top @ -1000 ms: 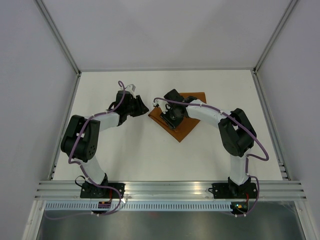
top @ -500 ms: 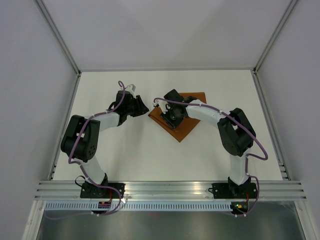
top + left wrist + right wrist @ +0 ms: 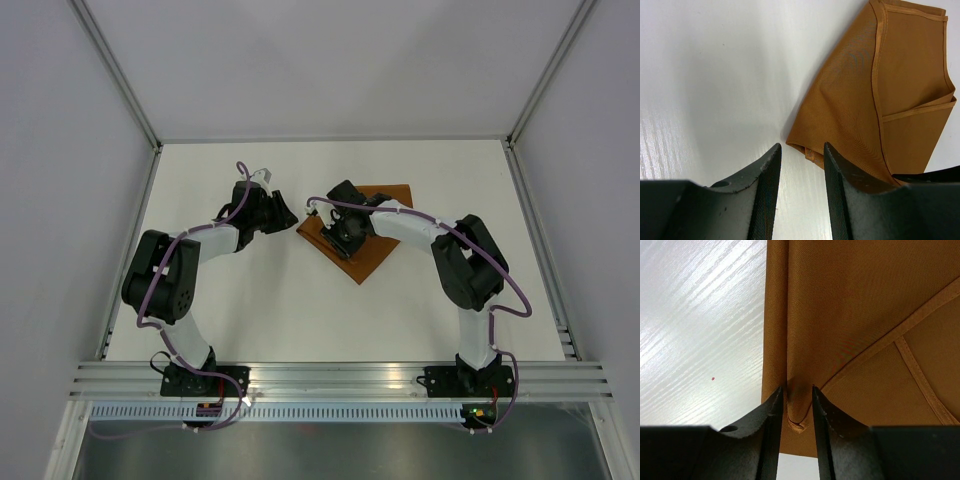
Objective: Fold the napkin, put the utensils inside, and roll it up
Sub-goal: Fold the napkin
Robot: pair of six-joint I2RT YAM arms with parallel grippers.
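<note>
Overhead, top view: the napkin (image 3: 372,258) lies on the white table (image 3: 250,310), right of centre and toward the far side. It is already folded into a compact angular packet with one corner pointing at the near edge. The right gripper (image 3: 336,232) sits on the packet's left part. The left gripper (image 3: 289,217) hovers just off the packet's left corner, apart from it. Jaw state is not legible from this height. No utensils show in any view.

Left wrist view: the left gripper (image 3: 801,146) has its jaws apart with nothing held; mostly bare table shows in the gap. The napkin's (image 3: 880,100) folded corner lies just beyond the tips, not touching. Judgement: this arm is staged to take or pin that corner while the other arm works. The cloth is a plain rust-orange weave, with several layers overlapping and stitched hems (image 3: 915,110) edging a flap on the right.

Right wrist view: the right gripper (image 3: 796,390) is closing on the napkin (image 3: 855,300), with a narrow raised pleat loose between its jaws close to the cloth's edge. Judgement: the pinch is aimed at a fold line so that the layer can be lifted or dragged over. The cloth runs smooth and taut away from the pleat. Folding looks partway done; the utensils and the rolling are not yet begun.
</note>
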